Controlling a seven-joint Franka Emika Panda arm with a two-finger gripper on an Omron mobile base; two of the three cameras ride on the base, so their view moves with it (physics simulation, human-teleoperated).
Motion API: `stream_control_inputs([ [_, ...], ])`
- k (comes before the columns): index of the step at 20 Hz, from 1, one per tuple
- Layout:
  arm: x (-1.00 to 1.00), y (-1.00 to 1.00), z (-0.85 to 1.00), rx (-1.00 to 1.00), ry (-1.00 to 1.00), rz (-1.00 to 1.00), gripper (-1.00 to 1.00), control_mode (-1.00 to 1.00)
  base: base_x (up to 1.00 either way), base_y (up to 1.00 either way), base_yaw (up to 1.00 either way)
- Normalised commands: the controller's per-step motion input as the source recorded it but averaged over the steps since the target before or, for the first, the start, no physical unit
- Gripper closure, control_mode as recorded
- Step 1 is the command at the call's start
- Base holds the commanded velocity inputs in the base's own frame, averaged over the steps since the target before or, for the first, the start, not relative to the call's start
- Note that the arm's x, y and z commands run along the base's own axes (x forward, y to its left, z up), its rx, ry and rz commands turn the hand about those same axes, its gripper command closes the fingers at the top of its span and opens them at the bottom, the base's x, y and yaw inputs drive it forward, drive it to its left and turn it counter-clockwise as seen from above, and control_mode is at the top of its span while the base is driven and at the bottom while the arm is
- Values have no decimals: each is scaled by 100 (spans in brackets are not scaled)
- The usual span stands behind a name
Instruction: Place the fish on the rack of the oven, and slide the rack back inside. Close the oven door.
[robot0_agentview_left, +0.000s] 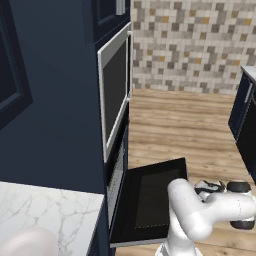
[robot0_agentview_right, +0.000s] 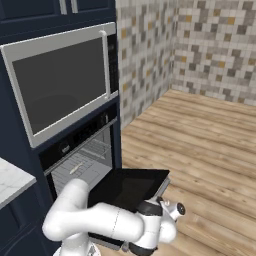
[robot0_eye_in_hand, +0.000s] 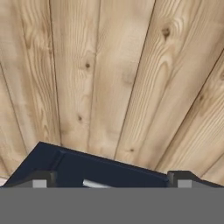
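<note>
The fish lies half-hidden on the rack inside the oven, while the tool, spread wide and empty, hangs over the dropped oven door's far edge, wooden floor beyond.

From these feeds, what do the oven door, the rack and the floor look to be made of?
Oven door: black panel with a dark, glossy window, apparently glass, in what may be painted metal. Rack: thin parallel silver bars, likely bare steel wire. Floor: pale planks with grain and knots, matte wood or wood-look laminate; the render leaves that open.
</note>
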Motion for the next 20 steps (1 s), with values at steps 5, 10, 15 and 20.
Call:
stream_control_inputs([
  [5,56,-49,-100,32,-1,9,-100,-100,0,0,0],
  [10,41,-25,-100,30,-6,10,-100,-100,0,0,0],
  [15,28,-2,-100,38,-4,15,-100,-100,0,0,0],
  [20,-13,0,-100,43,0,20,-100,-100,0,0,0],
])
